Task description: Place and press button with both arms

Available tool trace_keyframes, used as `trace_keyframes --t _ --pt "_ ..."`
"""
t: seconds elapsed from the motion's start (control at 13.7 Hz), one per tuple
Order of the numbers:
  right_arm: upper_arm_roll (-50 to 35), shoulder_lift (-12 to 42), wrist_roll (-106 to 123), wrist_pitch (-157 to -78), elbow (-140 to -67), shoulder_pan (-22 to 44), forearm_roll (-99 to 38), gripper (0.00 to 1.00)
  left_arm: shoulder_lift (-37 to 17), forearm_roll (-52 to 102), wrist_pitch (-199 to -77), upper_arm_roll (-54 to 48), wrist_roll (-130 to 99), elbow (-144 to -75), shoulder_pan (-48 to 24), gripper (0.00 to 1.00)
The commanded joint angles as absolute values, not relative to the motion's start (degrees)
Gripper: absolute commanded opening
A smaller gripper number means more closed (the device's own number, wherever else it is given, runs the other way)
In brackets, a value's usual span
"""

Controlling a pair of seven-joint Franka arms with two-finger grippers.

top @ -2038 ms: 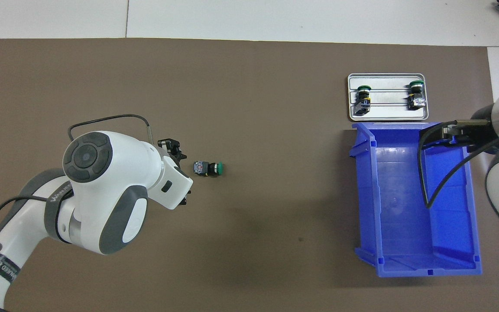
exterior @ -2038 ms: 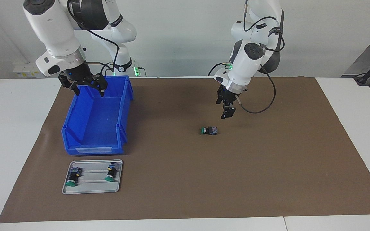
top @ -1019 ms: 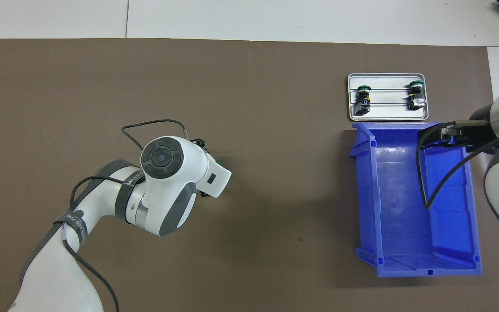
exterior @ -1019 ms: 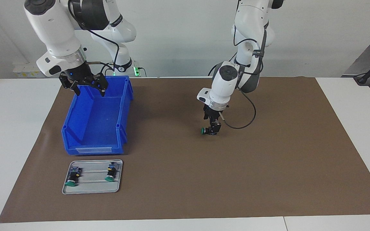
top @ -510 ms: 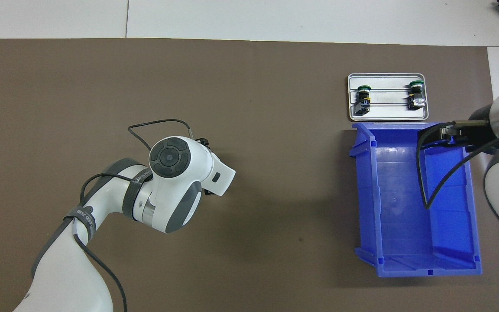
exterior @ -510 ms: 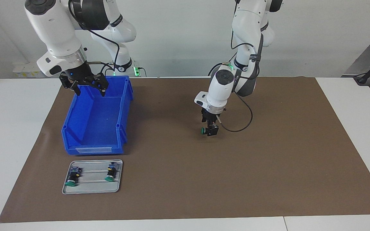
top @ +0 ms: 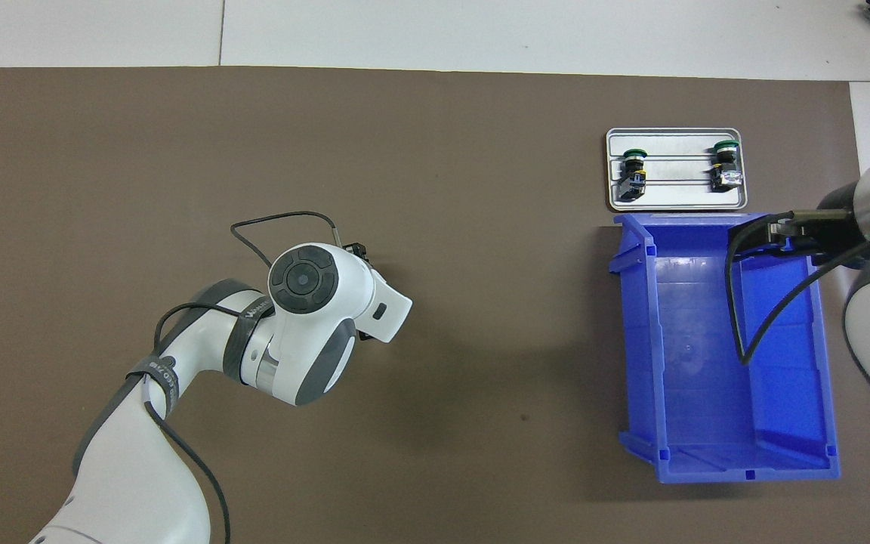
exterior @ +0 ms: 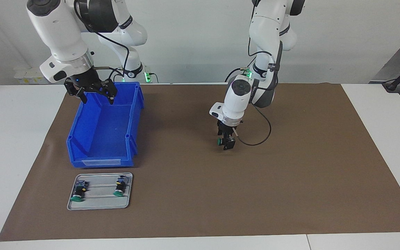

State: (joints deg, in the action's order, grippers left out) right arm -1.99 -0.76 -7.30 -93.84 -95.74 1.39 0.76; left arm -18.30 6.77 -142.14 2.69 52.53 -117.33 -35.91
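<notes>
A button [exterior: 219, 141] with a green cap lies on its side in the middle of the brown mat [exterior: 290, 180]. My left gripper [exterior: 227, 143] has come down on it, its fingers open and standing to either side of the black body. The button rests on the mat. In the overhead view the left arm's wrist [top: 314, 302] covers both the button and the fingers. My right gripper [exterior: 96, 95] hangs open and empty over the blue bin's end farthest from the robots, and it also shows from above as right gripper [top: 778, 230].
The blue bin [exterior: 99, 160] [top: 707, 453] stands empty toward the right arm's end. Farther from the robots lies a grey tray [exterior: 99, 205] [top: 677, 198] with two more green-capped buttons [exterior: 77, 192] [exterior: 119, 186] on it.
The left arm swung in and came down from above the mat until its gripper closed in around the button. Over the last half second it sank slightly lower. The right arm waits unmoved.
</notes>
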Motion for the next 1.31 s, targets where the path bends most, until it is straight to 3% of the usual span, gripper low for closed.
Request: trace_keyframes --t 0.0,0.29,0.51,1.24 --pt "-2.2 -1.2 -5.9 -93.7 -96.1 1.0 -0.3 1.0 -18.1 5.9 -143.8 3.8 53.3 -119.0 -37.1 0.91" --pt "-2.2 -1.2 -5.9 -93.7 -96.1 1.0 -0.3 1.0 -18.0 5.9 -143.8 3.8 54.4 -119.6 -37.0 0.9" --pt "-2.2 -1.2 -5.9 -93.7 -96.1 1.0 -0.3 1.0 -18.0 5.9 -143.9 3.6 54.3 -119.6 -37.0 0.79" --pt "-2.2 -1.2 -5.9 -93.7 -96.1 1.0 -0.3 1.0 -18.1 5.9 -145.3 3.5 54.1 -119.2 -37.2 0.8"
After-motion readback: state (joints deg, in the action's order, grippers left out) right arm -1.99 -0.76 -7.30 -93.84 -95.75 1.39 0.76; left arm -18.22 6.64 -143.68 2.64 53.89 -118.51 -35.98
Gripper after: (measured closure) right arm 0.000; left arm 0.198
